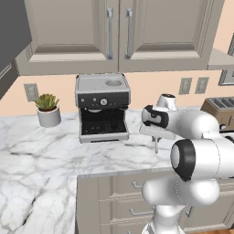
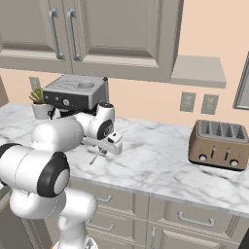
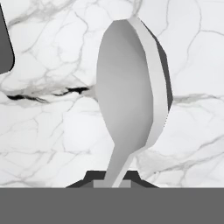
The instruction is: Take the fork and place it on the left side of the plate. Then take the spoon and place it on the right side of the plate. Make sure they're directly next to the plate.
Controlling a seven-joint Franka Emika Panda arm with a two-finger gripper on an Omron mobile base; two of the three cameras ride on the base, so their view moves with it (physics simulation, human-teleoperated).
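Pincer [image 3: 112, 181] is clamped narrow on the spoon [image 3: 129, 87] handle, bowl pointing away from the hand, hanging above the marble worktop [image 3: 52, 144]. Held by the handle end, probably so the bowl stays free for laying it flat beside the plate. In the base views the spoon shows as a thin sliver under the hand [image 1: 156, 145], hard to make out. Fingertips are mostly cut off by the bottom edge. A dark shape at the hand view's left edge [image 3: 5, 43] can't be identified. Coffee machine [image 1: 101, 107] and toaster [image 2: 219, 144] stand at the back.

the spoon [image 3: 129, 87] is clamped by its handle between the gripper [image 3: 113, 180] fingertips above marble counter [image 3: 43, 140].
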